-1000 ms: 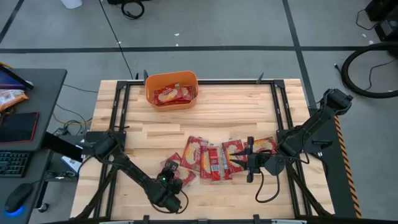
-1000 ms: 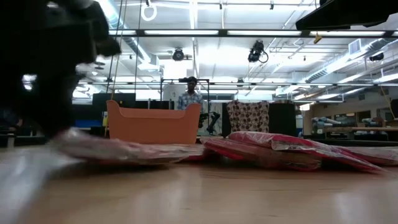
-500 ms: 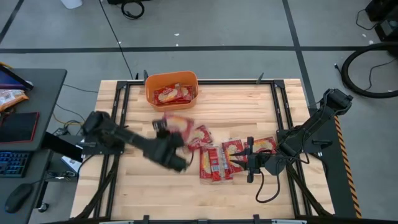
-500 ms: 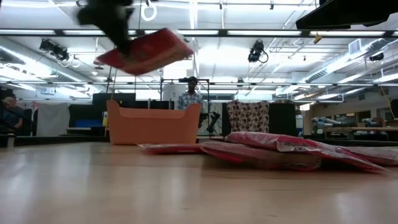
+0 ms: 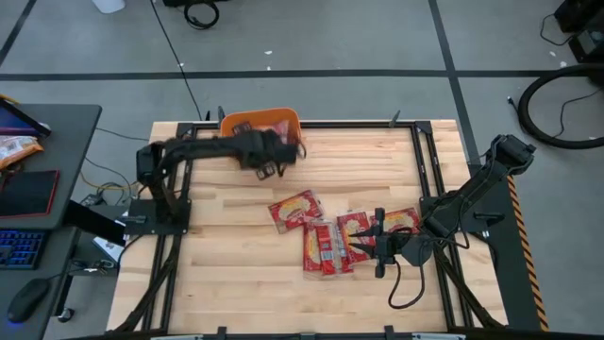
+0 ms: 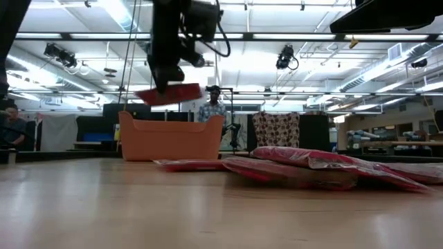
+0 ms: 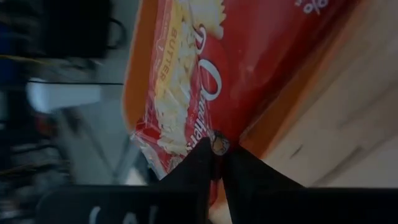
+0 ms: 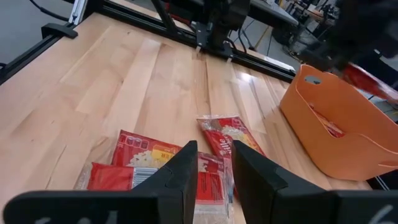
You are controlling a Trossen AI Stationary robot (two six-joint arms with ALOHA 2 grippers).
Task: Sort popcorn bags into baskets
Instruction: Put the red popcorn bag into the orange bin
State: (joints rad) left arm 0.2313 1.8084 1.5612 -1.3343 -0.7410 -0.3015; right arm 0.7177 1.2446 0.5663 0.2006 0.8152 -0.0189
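My left gripper [image 5: 272, 154] hangs over the orange basket [image 5: 247, 117] at the table's far edge, shut on one red popcorn bag [image 6: 169, 93]. In the low view that bag floats just above the basket's rim [image 6: 169, 119]. Several more red bags [image 5: 321, 236] lie flat and overlapping on the wood at the table's middle, and the basket holds another bag [image 8: 329, 127]. My right gripper [image 5: 377, 243] rests open at the right end of that pile, fingers toward the bags [image 8: 146, 162]. My left gripper pinches the popcorn bag between its two fingers at an edge [image 7: 208, 132], beside the yellow picture panel. The fingers come down from above [image 6: 166, 69]. The bag is lifted clear and hangs roughly level over the basket.
A black metal frame [image 5: 189, 142] runs along the table's edges. A desk with a keyboard and an orange-and-white snack packet [image 5: 14, 146] stands off the table's left side. A person [image 6: 211, 104] stands in the room behind the basket. Bare wood lies left of the pile.
My left gripper, shut on a bag taken from the near-left end of the pile, has risen and swung from the table's near edge toward the far edge, ending over the basket. The bag went from lying on the wood to lifted clear.
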